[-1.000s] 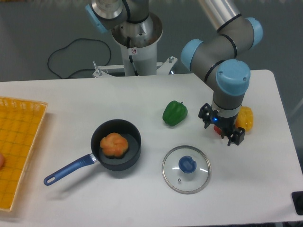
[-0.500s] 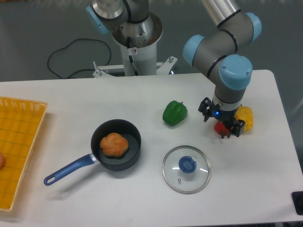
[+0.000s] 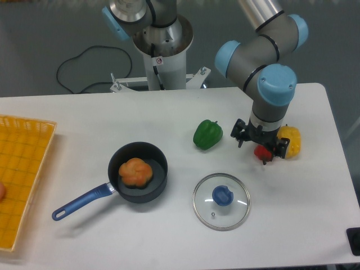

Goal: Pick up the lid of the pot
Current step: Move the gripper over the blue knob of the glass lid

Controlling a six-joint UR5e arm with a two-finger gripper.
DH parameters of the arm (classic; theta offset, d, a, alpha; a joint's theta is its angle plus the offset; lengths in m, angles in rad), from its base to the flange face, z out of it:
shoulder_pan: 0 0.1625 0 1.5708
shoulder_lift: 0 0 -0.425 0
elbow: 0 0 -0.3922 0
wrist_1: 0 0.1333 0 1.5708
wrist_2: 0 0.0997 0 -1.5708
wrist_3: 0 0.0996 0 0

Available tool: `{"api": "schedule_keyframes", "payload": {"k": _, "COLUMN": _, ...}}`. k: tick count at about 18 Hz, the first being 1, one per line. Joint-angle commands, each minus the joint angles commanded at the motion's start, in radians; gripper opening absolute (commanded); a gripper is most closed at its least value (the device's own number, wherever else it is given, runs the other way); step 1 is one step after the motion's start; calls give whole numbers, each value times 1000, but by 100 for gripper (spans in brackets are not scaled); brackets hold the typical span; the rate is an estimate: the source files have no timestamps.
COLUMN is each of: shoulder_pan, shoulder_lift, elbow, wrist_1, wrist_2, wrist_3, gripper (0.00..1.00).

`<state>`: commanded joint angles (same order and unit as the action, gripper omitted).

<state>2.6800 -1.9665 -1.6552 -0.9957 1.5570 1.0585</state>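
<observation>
Ok, on white table I've got my grey 2-finger pincer open, RH side of cam view. Blk round pan w/ blue handle at left. Clear round pot lid flat btwn them, lower in view, blue knob up.

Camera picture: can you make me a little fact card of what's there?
target: clear round glass pot lid with blue knob, not picked up
robot: dark two-finger claw, open
cooking: round black pan with blue handle
in pan: lumpy orange thing
veggie: green pepper
by claw: red thing, yellow thing
</observation>
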Motion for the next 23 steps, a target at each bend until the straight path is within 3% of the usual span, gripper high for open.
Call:
{"api": "schedule_keyframes", "payload": {"k": 6, "shoulder_pan": -71, "shoulder_lift": -84, "elbow": 113, "wrist_1": 9, "wrist_2": 54, "wrist_3": 81, "gripper": 100}}
{"api": "schedule_keyframes", "payload": {"k": 11, "shoulder_pan": -74, "shoulder_lift": -88, "elbow": 104, "wrist_1": -9, "wrist_2": 60, "wrist_3": 253, "gripper": 100}}
{"api": "schedule_keyframes", "payload": {"k": 19, "shoulder_pan": -101, "shoulder_lift": -129, "elbow": 104, "wrist_1": -21, "wrist_2": 49, "wrist_3": 406, "gripper": 100}}
{"api": "schedule_keyframes", "payload": {"k": 23, "shoulder_pan": -117, "shoulder_lift": -163, "elbow": 109, "wrist_1": -12, "wrist_2": 49, "wrist_3": 408, "gripper": 100}}
